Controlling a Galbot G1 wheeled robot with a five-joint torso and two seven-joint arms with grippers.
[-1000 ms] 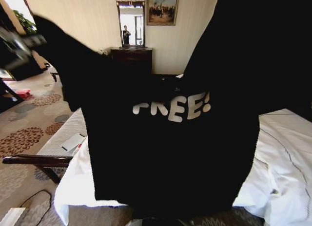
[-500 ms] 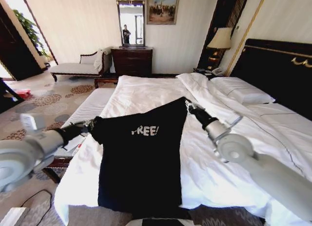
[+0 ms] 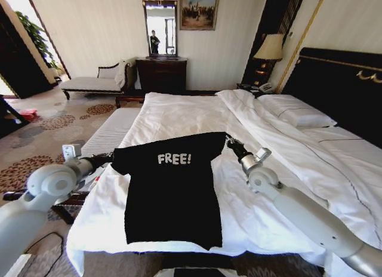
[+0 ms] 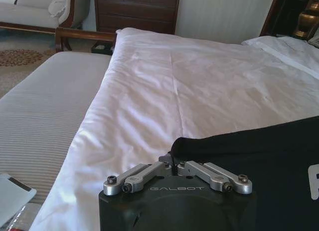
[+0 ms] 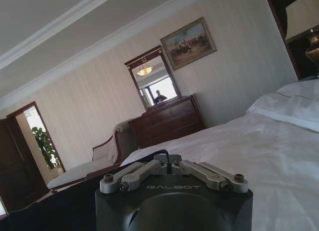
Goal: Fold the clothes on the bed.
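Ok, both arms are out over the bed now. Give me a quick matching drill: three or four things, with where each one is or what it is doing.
Things:
1. black T-shirt
2. left gripper
3. right gripper
4. lamp

States:
A. pinching the shirt's far corner on the headboard side
B. held out over the white duvet, print up
C. standing beside the dark headboard
D. pinching the shirt's far corner on the bench side

Pairs: 1-B, 2-D, 3-A, 4-C

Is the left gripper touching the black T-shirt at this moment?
Touching. In the left wrist view, the left gripper is shut on the edge of the black T-shirt, with the fabric pinched between its fingertips above the white duvet.
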